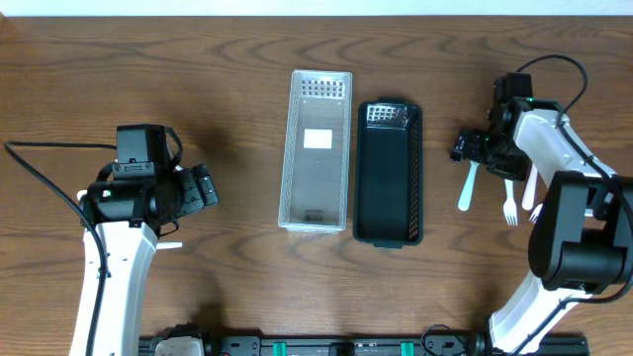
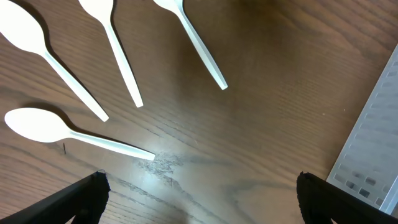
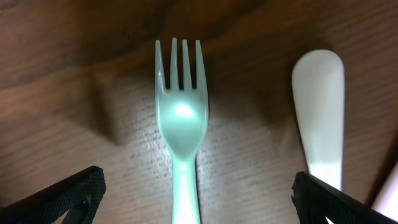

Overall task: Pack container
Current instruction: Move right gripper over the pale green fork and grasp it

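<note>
A white perforated container and a black container stand side by side mid-table; both look empty. My left gripper is open and empty above bare wood. Several white spoons lie just ahead of it, and the white container's edge shows at the right. My right gripper is open and hovers over a mint-green fork, whose handle runs between the fingers without touching them. A white utensil's handle lies to its right.
In the overhead view white utensils lie on the table under and beside the right arm. The left arm hides most of the spoons there; one tip shows.
</note>
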Robot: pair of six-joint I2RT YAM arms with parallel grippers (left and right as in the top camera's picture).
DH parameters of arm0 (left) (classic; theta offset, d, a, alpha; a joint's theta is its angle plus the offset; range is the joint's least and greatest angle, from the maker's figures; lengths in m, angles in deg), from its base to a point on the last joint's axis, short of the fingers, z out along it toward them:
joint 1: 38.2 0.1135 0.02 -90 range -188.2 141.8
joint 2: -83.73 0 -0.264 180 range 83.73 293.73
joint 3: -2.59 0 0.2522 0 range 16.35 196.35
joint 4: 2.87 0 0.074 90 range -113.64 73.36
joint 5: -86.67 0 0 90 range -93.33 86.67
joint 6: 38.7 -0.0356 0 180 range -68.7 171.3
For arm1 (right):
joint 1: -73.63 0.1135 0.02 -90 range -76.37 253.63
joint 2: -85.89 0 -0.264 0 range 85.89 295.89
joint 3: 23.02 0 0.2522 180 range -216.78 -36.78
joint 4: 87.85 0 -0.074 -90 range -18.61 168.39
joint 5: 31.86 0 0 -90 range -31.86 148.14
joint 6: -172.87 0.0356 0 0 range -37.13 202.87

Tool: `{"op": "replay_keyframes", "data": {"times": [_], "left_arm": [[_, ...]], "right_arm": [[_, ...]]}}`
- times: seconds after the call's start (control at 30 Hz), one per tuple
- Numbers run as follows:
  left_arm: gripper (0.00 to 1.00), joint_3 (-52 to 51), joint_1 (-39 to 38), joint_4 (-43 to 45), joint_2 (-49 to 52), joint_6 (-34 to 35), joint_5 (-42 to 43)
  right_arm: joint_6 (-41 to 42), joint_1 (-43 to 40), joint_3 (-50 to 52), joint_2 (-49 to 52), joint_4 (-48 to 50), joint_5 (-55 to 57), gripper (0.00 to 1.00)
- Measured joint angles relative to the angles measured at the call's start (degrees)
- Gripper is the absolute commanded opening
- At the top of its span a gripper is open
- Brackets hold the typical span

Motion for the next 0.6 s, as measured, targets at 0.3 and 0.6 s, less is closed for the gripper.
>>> {"op": "replay_keyframes", "data": {"times": [0.3,0.6], "left_arm": [[0.98,0.0,0.0,0.04,0.0,0.0,0.0],[0.98,0.0,0.0,0.07,0.0,0.0,0.02]], "right_arm": [[0.17,1.01,-0.11,2.93,0.79,-0.2,0.99],[0.28,1.01,-0.22,3.15,0.94,-0.81,0.8]]}}
